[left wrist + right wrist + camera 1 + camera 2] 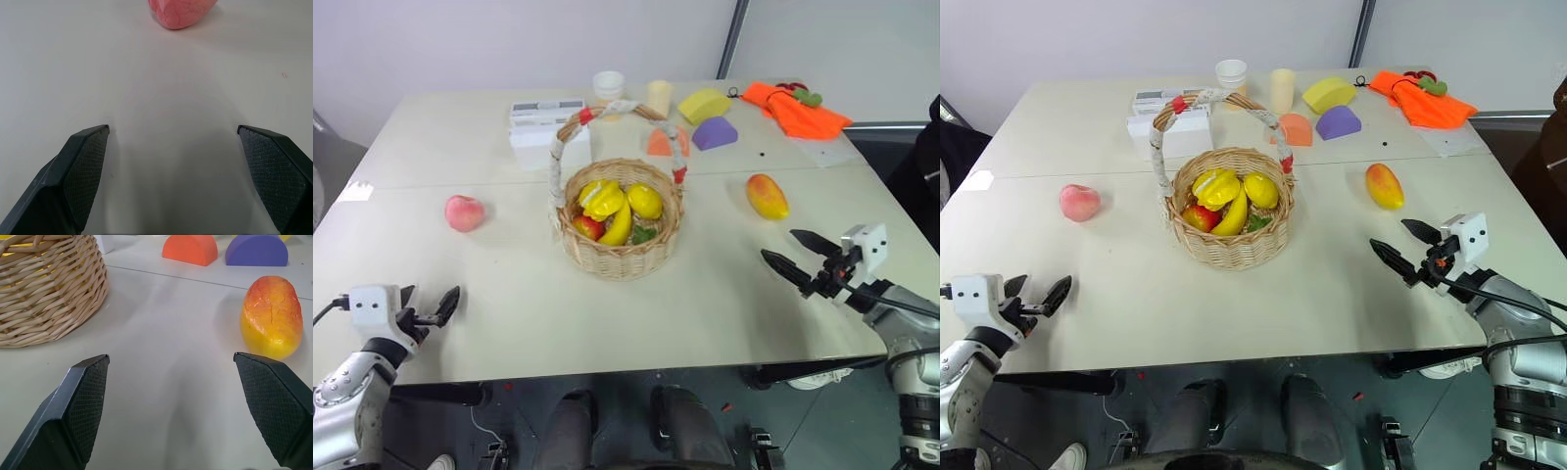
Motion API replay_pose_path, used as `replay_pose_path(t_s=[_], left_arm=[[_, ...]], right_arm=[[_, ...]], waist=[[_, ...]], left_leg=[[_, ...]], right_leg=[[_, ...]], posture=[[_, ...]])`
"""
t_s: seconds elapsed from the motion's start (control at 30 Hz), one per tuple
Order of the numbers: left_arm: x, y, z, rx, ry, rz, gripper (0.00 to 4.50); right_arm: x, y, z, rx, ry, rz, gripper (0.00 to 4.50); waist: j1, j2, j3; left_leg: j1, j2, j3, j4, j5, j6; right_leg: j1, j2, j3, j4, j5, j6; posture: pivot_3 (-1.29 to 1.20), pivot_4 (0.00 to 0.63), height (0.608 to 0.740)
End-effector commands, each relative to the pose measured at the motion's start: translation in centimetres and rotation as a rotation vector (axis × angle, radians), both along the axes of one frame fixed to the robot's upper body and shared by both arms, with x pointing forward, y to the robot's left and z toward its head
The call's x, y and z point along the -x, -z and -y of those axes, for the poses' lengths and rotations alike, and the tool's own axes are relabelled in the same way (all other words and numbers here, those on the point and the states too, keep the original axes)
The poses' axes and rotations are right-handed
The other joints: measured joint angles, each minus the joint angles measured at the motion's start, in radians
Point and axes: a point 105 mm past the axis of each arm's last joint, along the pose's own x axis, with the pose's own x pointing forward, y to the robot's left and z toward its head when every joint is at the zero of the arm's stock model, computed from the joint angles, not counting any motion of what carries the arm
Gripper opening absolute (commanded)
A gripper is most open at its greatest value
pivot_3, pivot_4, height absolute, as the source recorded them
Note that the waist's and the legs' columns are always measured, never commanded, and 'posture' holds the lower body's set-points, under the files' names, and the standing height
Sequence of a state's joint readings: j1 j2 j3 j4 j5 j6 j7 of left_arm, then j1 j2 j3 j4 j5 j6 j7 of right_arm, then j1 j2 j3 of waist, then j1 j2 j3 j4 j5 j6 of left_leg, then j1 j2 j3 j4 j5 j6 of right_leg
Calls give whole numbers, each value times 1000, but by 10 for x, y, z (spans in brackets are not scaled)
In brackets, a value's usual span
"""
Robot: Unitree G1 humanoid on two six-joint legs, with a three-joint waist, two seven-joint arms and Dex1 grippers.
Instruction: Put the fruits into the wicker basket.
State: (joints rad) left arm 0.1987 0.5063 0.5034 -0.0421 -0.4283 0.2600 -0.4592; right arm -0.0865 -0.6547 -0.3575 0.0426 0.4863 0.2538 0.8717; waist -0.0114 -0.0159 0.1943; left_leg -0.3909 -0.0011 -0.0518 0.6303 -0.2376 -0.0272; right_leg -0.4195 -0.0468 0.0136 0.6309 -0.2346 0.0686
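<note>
Fruits are what matter on this bench: a small round pink-red peach (465, 212) lies alone toward the left edge, and a larger oval mango (768, 196), orange-yellow with a red blush, lies toward the right edge. Both sit loose on the pale, smooth bench top (519, 294), well apart from each other, with the round tan woven wicker basket (621, 257) between them near the middle. Its tall arched handle is wrapped in white with red bands, and its bowl already carries a yellow banana and other yellow and red pieces.

Neither fruit is in the basket yet, so I judge the task at its start. The left gripper (429, 309) hangs over the near left corner, jaws spread wide and empty, pointed at the peach ahead of it. The right gripper (803, 255) hovers near the right edge, jaws likewise spread and holding nothing, with the mango just beyond its fingertips. Each arm seems lined up on the fruit of its own side.

The mango's skin looks glossy and finely cracked, the peach's matt and veined; both look rigid. Along the far edge stand orange (667, 143), yellow (704, 104) and purple foam blocks (715, 132), a white box (548, 122), two cups and an orange cloth (795, 109).
</note>
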Motion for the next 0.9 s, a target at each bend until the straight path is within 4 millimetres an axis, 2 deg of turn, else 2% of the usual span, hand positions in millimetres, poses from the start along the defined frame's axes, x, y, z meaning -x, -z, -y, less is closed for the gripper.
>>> replay_pose_path(t_s=[0.03, 0.23, 0.43, 0.6, 0.73, 0.9], left_arm=[[0, -14, -2, -3, -3, 51, 4500], [-9, -22, 4, 21, 7, 95, 4500], [-21, -33, 8, 10, 24, 107, 4500], [-36, -52, 19, -2, 85, 145, 4500], [-55, -73, 15, -51, 61, 160, 4500], [-81, -91, 17, -102, 50, 137, 4500]], right_arm=[[-1, -15, -7, 8, -28, 56, 4264], [2, -18, -15, 10, -59, 62, 4264], [7, -26, -34, 11, -149, 72, 4264], [21, -49, -58, 22, -274, 105, 4264], [35, -69, -81, 21, -399, 110, 4264], [54, -88, -121, 19, -585, 114, 4264]], waist=[[0, 0, 0], [0, 0, 0], [0, 0, 0], [0, 0, 0], [1, -1, 0], [0, -1, 1]], left_leg=[[0, 0, 0, 0, 0, 0], [0, 0, 0, 0, 0, 0], [0, 0, 0, 0, 0, 0], [0, 0, 0, 0, 0, 0], [0, 0, 0, 0, 0, 0], [0, 0, 0, 0, 0, 0]], right_leg=[[0, 0, 0, 0, 0, 0], [0, 0, 0, 0, 0, 0], [0, 0, 0, 0, 0, 0], [0, 0, 0, 0, 0, 0], [0, 0, 0, 0, 0, 0], [0, 1, 0, 0, 0, 0]], posture=[[0, 150, 740], [0, 150, 740], [0, 150, 740], [0, 150, 740], [0, 150, 740], [0, 150, 740]])
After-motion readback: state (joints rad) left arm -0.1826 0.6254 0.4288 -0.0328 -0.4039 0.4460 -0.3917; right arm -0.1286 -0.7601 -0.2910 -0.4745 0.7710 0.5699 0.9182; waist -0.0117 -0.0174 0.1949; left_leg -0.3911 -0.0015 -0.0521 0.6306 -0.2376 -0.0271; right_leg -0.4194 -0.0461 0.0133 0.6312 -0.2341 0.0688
